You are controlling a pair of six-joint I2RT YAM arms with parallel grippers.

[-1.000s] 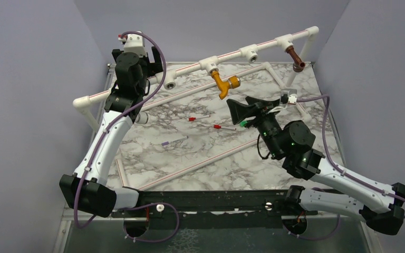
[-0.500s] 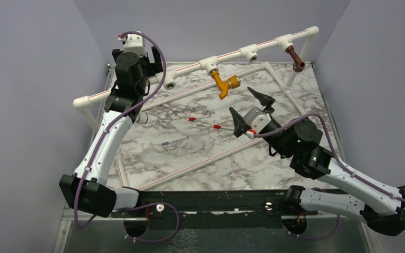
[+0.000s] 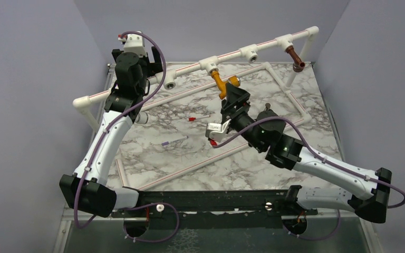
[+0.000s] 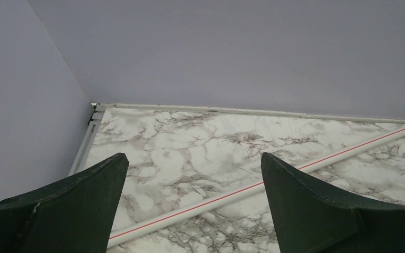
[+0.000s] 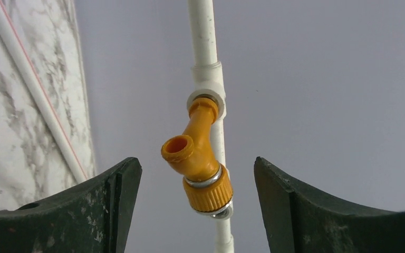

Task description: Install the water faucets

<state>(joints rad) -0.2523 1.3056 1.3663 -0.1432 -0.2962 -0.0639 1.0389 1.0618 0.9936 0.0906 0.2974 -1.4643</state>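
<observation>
The orange-yellow faucet (image 3: 222, 83) hangs from a white tee (image 3: 209, 65) on the raised pipe rail, with its ribbed cap and silvery ring at the right side. The dark brown faucet (image 3: 294, 57) hangs from the tee at the rail's right end. My right gripper (image 3: 237, 95) is open just below and in front of the orange faucet. In the right wrist view the faucet (image 5: 198, 158) shows between the spread fingers (image 5: 111, 205), touching neither. My left gripper (image 3: 157, 64) is open and empty at the back left, over bare marble (image 4: 190, 153).
The white pipe rail (image 3: 263, 45) carries two empty tees (image 3: 251, 54) (image 3: 170, 83). Red-striped white pipes (image 3: 190, 167) (image 4: 253, 188) lie as a frame on the marble top. Two small red-capped pieces (image 3: 192, 119) (image 3: 216, 127) and a purple one (image 3: 165, 143) lie mid-table. Lilac walls enclose three sides.
My right gripper has shifted slightly left and back, turned, and now points at the orange faucet. The left arm has not moved.
</observation>
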